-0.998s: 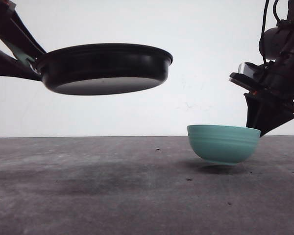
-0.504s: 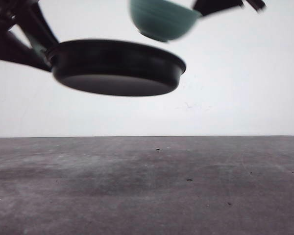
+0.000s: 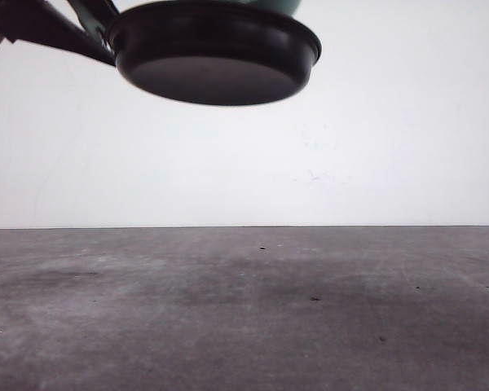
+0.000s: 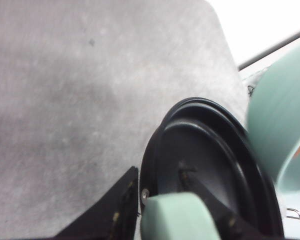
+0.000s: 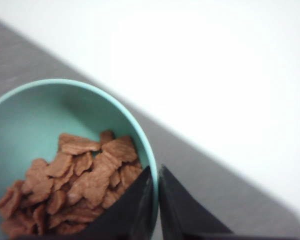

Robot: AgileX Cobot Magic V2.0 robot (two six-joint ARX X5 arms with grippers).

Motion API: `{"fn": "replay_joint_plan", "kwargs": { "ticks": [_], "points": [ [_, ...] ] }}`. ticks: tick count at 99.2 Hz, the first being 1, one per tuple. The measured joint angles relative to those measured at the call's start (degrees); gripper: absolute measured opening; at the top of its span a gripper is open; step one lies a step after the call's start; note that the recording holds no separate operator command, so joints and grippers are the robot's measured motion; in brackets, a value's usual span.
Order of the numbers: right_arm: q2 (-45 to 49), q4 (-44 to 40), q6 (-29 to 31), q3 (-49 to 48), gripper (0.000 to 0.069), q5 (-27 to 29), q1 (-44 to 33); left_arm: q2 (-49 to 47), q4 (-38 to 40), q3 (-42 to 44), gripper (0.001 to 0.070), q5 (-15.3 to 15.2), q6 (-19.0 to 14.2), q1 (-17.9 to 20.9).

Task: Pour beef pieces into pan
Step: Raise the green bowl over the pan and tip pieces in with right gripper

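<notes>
Right black gripper [image 5: 157, 200] clamped on rim of round teal ceramic bowl [image 5: 35, 112]; reddish-brown flat beef pieces [image 5: 77, 182] heaped inside, against the gripped wall. Grey table [image 5: 210, 187] behind.

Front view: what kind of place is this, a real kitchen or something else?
Probably a robot test bench, not a kitchen: a bare grey table before a plain white wall, no stove or counter. The pan is held in the air, and the beef pieces lie in a teal bowl.
</notes>
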Motion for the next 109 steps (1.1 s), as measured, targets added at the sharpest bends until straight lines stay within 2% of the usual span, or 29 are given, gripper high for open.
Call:
{"fn": "replay_joint_plan", "kwargs": {
  "ticks": [8,24,47,65,92,109],
  "points": [
    [0.37,5.01,-6.93,0.00,0.0012,2.67,1.11,0.02,-2.01,0.57,0.0109,0.02,0.31,0.02],
    [1.42,12.20,-20.57,0.00,0.0012,2.84,1.38,0.04,-3.21,0.96,0.0108,0.20,1.18,0.00],
    [1.66,22.82,-37.40,-0.04,0.0012,-0.63,1.84,0.24,-4.13,2.03,0.0108,0.39,1.29,0.00],
    [1.68,30.58,-46.10,-0.04,0.0012,-2.62,2.97,0.28,-3.82,5.33,0.0107,0.33,1.36,0.00],
    [1.70,35.23,-56.83,-0.04,0.0012,-8.04,3.98,0.28,-3.93,8.17,0.0107,0.26,1.42,0.00],
    [1.70,39.10,-61.35,-0.04,0.0012,-9.22,3.98,0.31,-4.55,8.20,0.0107,0.13,1.57,0.00]
  ]
}}
